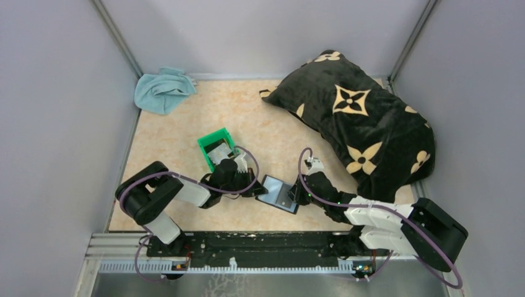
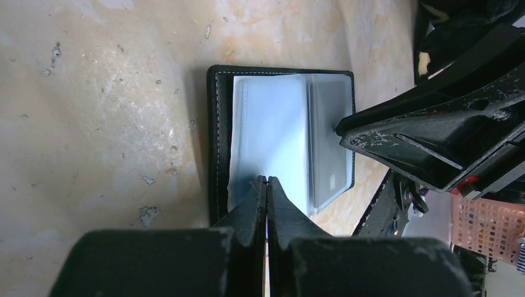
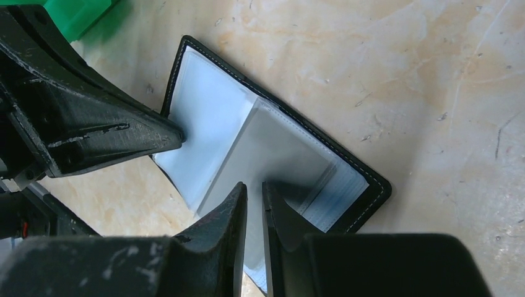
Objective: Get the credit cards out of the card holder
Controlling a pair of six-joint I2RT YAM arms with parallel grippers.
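**Marbled tabletop, holder spread between your two claws**

On the tan table [image 1: 179, 117] the card holder [image 1: 278, 193] lies open and flat between the arms, its long axis running from one claw to the other. Your left claw [image 2: 267, 182] is fully closed, gripping nothing, tips pressed on the pale left sleeve. Your right claw [image 3: 254, 189] is directly over the grey panel, jaws a thin slit apart. You cannot tell whether a sleeve or card edge sits in that slit. What looks like a grey credit card [image 2: 329, 139] shows through the far pocket. The green bin [image 1: 209, 140] behind the left claw holds pale flat pieces, too small to identify.
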